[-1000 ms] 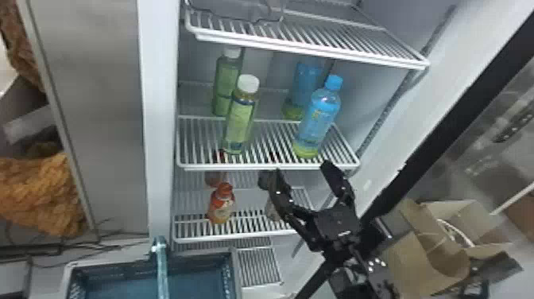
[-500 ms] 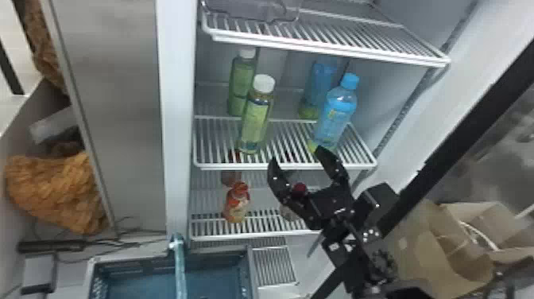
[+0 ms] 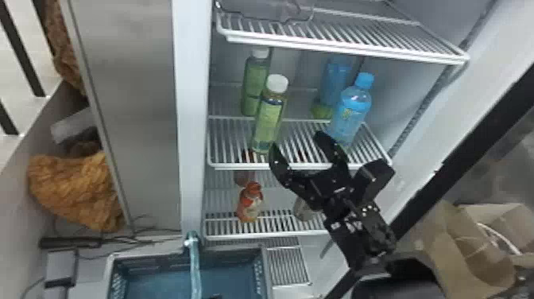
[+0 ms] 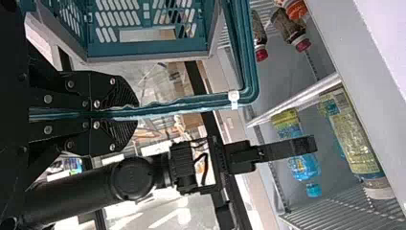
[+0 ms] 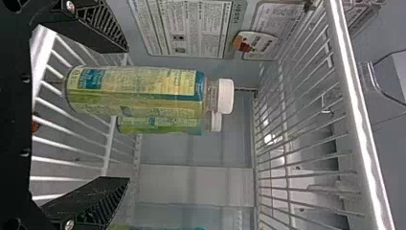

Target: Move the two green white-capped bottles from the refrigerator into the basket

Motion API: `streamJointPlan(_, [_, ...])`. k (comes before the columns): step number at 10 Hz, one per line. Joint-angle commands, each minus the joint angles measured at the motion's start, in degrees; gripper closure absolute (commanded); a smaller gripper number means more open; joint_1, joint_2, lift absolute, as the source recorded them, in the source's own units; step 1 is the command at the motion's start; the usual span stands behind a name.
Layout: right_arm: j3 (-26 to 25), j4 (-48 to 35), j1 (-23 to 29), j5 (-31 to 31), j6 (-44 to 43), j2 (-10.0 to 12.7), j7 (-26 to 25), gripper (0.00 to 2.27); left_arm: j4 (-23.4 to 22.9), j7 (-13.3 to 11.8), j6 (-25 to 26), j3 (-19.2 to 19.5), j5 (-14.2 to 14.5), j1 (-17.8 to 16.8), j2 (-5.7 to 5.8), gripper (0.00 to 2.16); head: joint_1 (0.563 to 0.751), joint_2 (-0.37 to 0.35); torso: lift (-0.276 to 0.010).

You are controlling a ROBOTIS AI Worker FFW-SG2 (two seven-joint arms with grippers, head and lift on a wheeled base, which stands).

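My right gripper (image 3: pixel 296 149) stands open just in front of the middle shelf, to the right of the front green white-capped bottle (image 3: pixel 269 115). The other green bottle (image 3: pixel 255 81) stands upright behind it. In the right wrist view the front bottle (image 5: pixel 139 91) lies ahead of the spread fingers of my right gripper (image 5: pixel 112 115), untouched, with the rear bottle (image 5: pixel 163 125) partly hidden behind it. The blue basket (image 3: pixel 262 274) is below, in front of the refrigerator. My left gripper (image 4: pixel 112 114) is shut on the basket's handle (image 4: pixel 191 104).
Blue-capped bottles (image 3: pixel 351 111) stand on the same shelf, right of the green ones. The shelf's front rail (image 3: pixel 234 166) and the upper shelf (image 3: pixel 341 32) bound the opening. An orange bottle (image 3: pixel 250 202) stands lower down. A cardboard box (image 3: pixel 461 254) is at the right.
The head view has shifted, so the scene sits farther right in it. My right gripper has moved up and left toward the front green bottle, its fingers remaining apart.
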Motion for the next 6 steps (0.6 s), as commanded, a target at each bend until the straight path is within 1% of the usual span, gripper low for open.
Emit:
streamJointPlan(1, [0.9,1.4,-1.6,-0.2,0.0,-0.1,0.1,0.08,0.0,0.0,0.0,0.1,0.0,-0.1,0.00,1.20,0.695,-0.240,-0.004])
streamJointPlan(6, [3.6,6.5,-7.7,-1.0,0.0,-0.2,0.3,0.08,0.0,0.0,0.0,-0.1,-0.1,-0.5,-0.09,1.20,0.695,-0.199,-0.004])
